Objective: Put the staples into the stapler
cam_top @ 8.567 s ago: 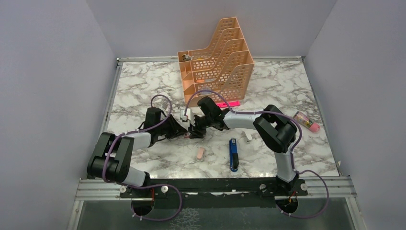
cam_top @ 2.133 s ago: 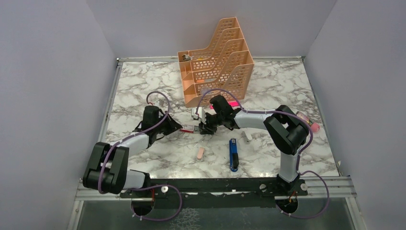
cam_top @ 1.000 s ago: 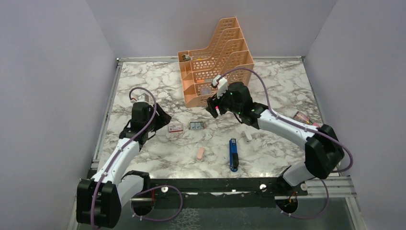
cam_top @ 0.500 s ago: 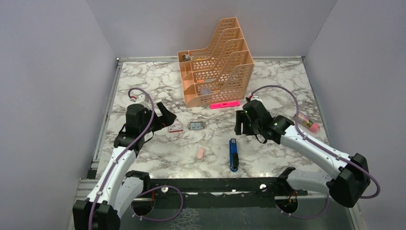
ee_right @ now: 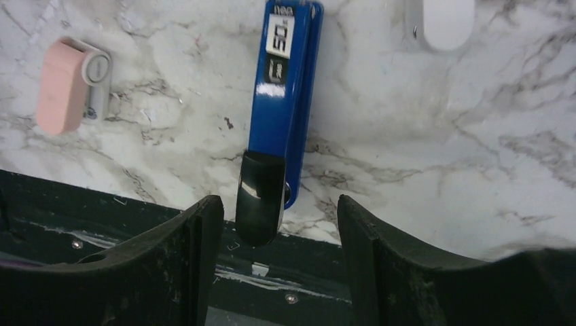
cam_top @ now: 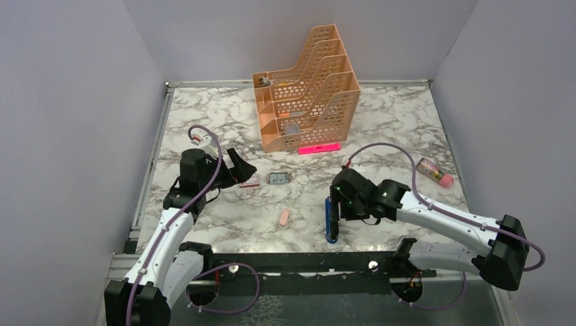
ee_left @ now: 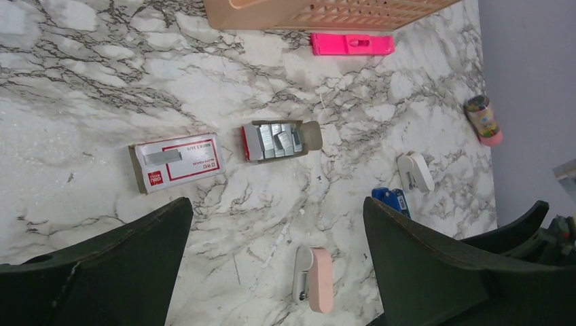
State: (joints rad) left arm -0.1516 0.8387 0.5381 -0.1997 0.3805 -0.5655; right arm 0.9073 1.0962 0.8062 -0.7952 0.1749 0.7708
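The staples lie in two parts on the marble: the white box with red label [ee_left: 178, 161] and, to its right, the grey-blue tray of silvery staples [ee_left: 278, 140] [cam_top: 278, 178]. My left gripper [ee_left: 277, 202] [cam_top: 238, 166] hangs open above them and holds nothing. The blue stapler [ee_right: 282, 102] [cam_top: 330, 224] lies near the table's front edge, pointing away from the arms. Over its black near end is my right gripper [ee_right: 278, 200] [cam_top: 336, 204], open, with one finger on each side and a gap to both.
A peach-pink oblong piece [cam_top: 284, 217] lies left of the stapler and a white capsule-like piece [ee_right: 440, 20] lies to its right. The orange file organiser [cam_top: 306, 88] stands at the back, a bright-pink bar [cam_top: 319, 148] before it. A pink-capped tube [cam_top: 435, 172] lies far right.
My right arm swung from the organiser down to the stapler's near end, its jaws widening a little. The left gripper opened wide and shifted slightly; box and tray were pulled apart and set down.
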